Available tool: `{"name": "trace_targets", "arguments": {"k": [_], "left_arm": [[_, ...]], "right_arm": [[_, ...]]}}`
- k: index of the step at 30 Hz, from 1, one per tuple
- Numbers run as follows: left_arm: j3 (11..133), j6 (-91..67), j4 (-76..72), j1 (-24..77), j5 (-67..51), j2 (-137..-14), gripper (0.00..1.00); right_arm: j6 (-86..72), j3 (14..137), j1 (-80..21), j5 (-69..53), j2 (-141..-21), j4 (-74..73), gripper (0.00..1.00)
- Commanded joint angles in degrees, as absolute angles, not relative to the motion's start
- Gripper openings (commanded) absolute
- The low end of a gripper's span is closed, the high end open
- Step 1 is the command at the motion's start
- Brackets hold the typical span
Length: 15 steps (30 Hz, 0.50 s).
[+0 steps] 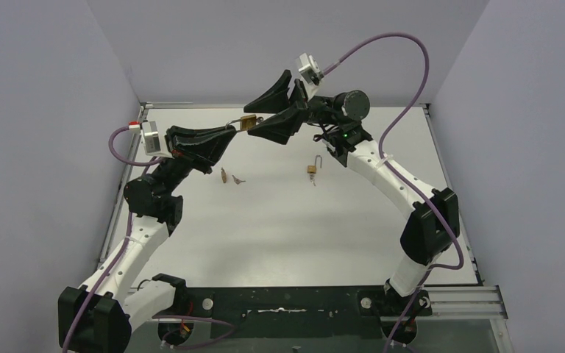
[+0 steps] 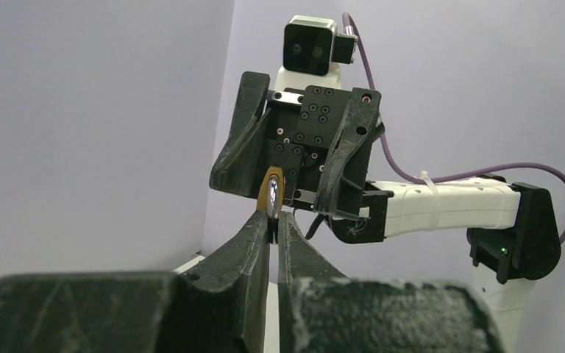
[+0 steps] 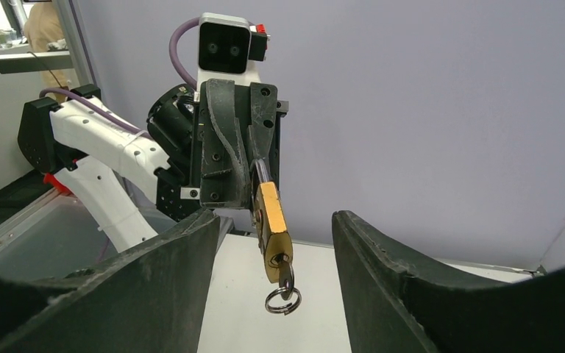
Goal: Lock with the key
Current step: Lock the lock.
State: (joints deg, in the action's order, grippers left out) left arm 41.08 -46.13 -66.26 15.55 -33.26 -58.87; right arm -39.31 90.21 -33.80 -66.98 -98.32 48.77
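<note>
Nearest you in the top view, the two arm bases [image 1: 191, 301] sit on the dark strip at the table's near edge. Beyond them the pale table [image 1: 287, 235] carries some small loose keys [image 1: 229, 178] left of centre. To their right lies a second padlock [image 1: 313, 170] with its shackle raised, well apart from the keys.

Farther back and above the table, your left gripper [image 1: 233, 127] is clenched on the shackle of a brass padlock [image 1: 248, 122] and holds it in the air. From the right wrist you see the lock hanging narrow side on from those fingers. A key [image 3: 285, 273] sits in its bottom end, and a split ring [image 3: 283, 300] dangles from the key. You cannot tell whether the shackle is clicked home, since the fingers cover it.

Your right gripper [image 2: 283, 193] faces the lock head on. Its jaws are spread and released, one finger on each side of the lock body, touching neither the lock nor the key.
</note>
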Motion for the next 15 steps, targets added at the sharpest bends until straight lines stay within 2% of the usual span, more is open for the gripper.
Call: {"name": "trace_targets", "arguments": {"k": [1,10,15], "left_arm": [[42.2,-46.1,-70.5,15.0,-32.3,-58.5,0.00],[41.8,-46.1,-71.3,14.6,-31.9,-58.4,0.00],[41.7,-46.1,-71.5,14.5,-32.0,-58.4,0.00]], "right_arm": [[-40.4,93.3,-33.7,-67.2,-99.1,52.5,0.57],[-42.5,94.3,-33.8,-68.1,-100.5,53.1,0.51],[-44.3,94.9,-33.8,-68.3,-101.1,54.8,0.44]]}}
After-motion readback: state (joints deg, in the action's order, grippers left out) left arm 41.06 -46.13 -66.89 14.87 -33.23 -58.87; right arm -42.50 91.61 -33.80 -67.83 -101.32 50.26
